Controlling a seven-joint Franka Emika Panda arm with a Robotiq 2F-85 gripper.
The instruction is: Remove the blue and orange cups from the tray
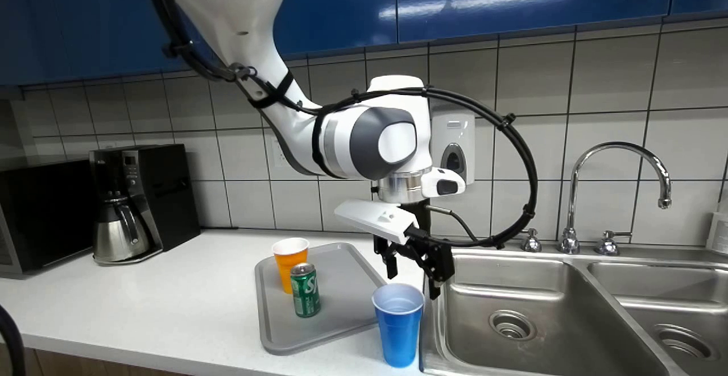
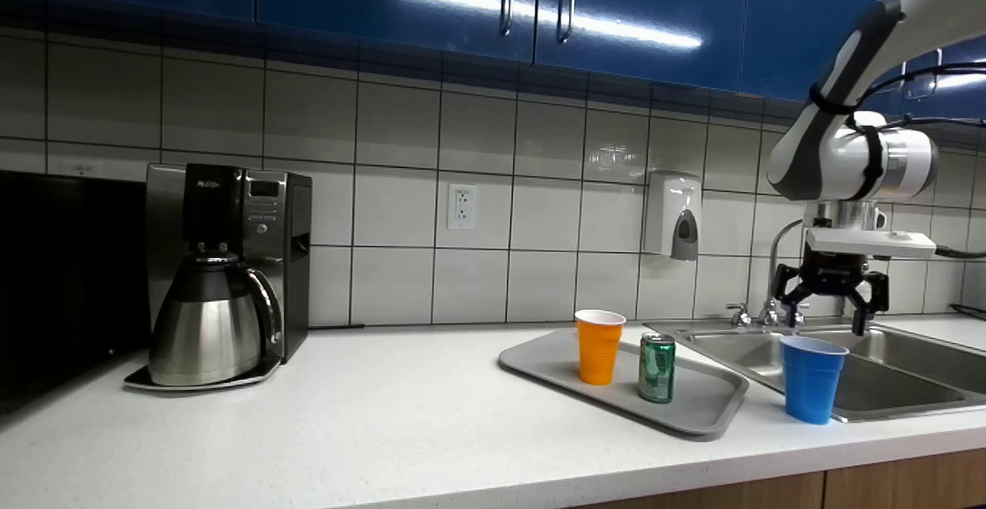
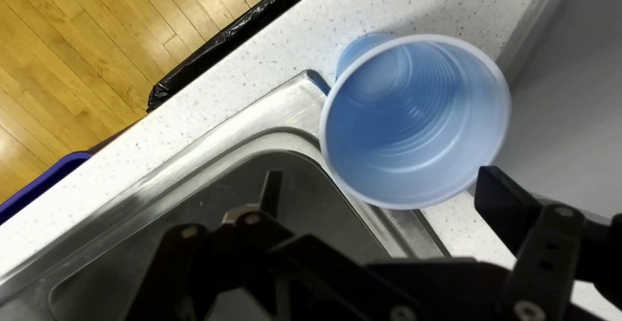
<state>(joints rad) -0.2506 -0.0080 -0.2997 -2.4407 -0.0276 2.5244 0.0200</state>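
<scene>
The blue cup (image 1: pixel 399 327) stands upright on the counter between the grey tray (image 1: pixel 344 308) and the sink, off the tray. It also shows in an exterior view (image 2: pixel 811 382) and, from above and empty, in the wrist view (image 3: pixel 413 122). The orange cup (image 1: pixel 289 262) stands upright on the tray; it also shows in an exterior view (image 2: pixel 598 351) and is out of the wrist view. My gripper (image 1: pixel 413 282) is open and empty, above the blue cup's rim level; it also shows in an exterior view (image 2: pixel 826 326). In the wrist view its fingers (image 3: pixel 381 182) are wide apart.
A green soda can (image 2: pixel 656 370) stands on the tray beside the orange cup. The steel sink (image 1: pixel 489 362) and faucet (image 1: pixel 573 205) lie beside the blue cup. A coffee maker (image 2: pixel 212 324) stands at the counter's far end. The wrist view shows a black bag-lined bin (image 3: pixel 228 39) below the counter edge.
</scene>
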